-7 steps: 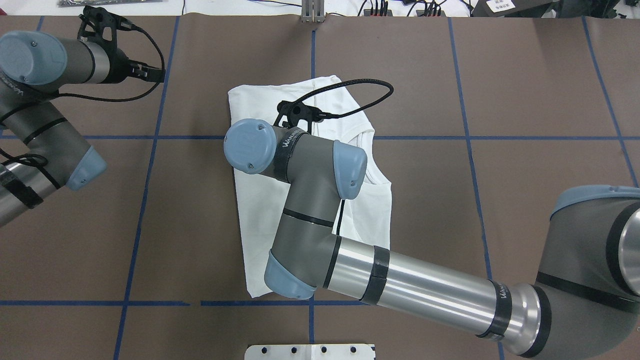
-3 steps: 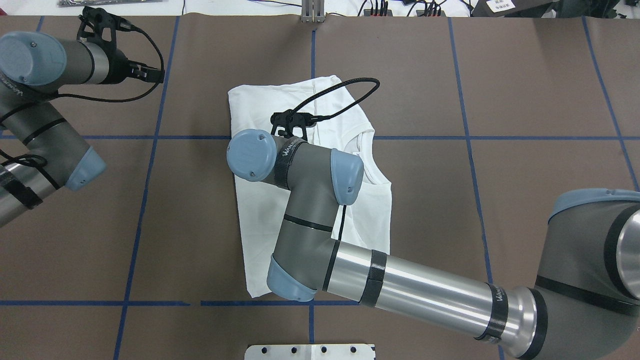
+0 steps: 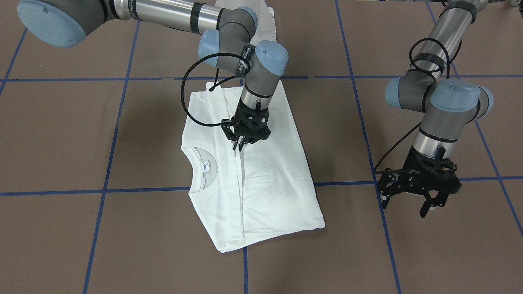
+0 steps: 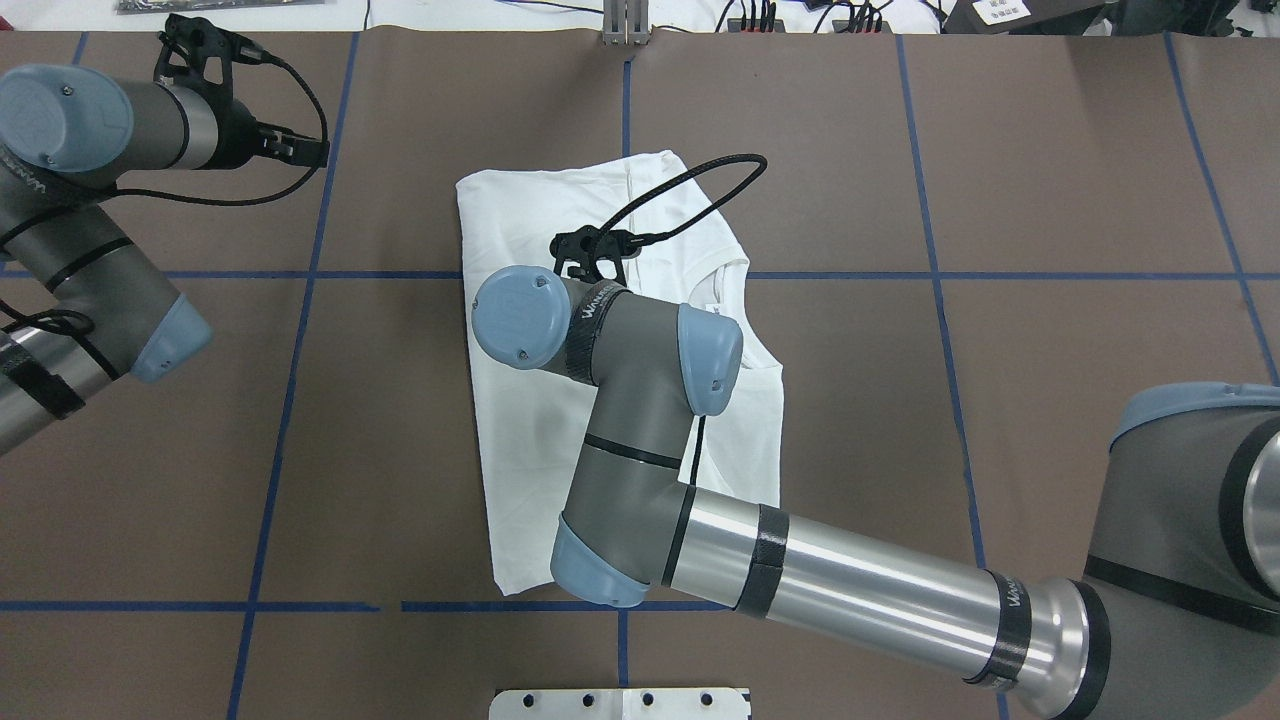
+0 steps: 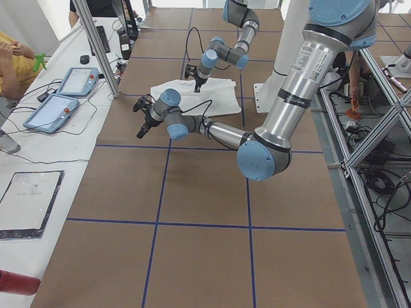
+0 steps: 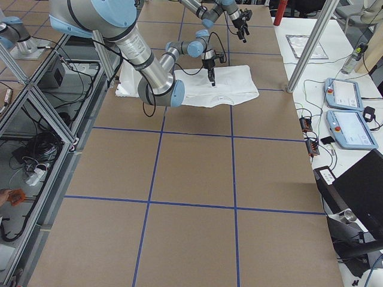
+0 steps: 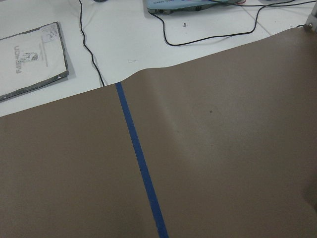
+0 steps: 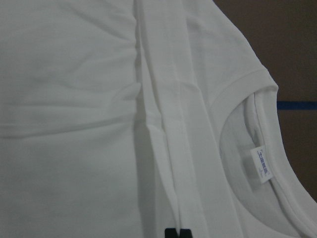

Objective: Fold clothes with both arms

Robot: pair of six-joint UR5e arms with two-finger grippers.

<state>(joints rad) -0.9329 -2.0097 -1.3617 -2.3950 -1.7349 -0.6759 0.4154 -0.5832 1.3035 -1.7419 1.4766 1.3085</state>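
The white T-shirt [image 3: 265,179] lies folded lengthwise on the brown table, also in the overhead view [image 4: 520,400]. Its collar [image 3: 196,171] and neck tag [image 8: 261,166] face up; the printed text is hidden. My right gripper [image 3: 239,148] points down over the shirt's middle, at the edge of a folded-in strip. Its fingertips [image 8: 171,233] stand slightly apart, still closing; I cannot tell whether they pinch cloth. My left gripper [image 3: 404,204] is open and empty, off the shirt over bare table.
Blue tape lines [image 4: 290,400] cross the brown table. A white plate with holes [image 4: 620,703] sits at the near edge. A white side table with tablets [image 5: 61,96] and cables runs along the far side.
My right wrist has shifted slightly toward the robot's side and its cable loop has swung. The shirt and the left arm have not moved.
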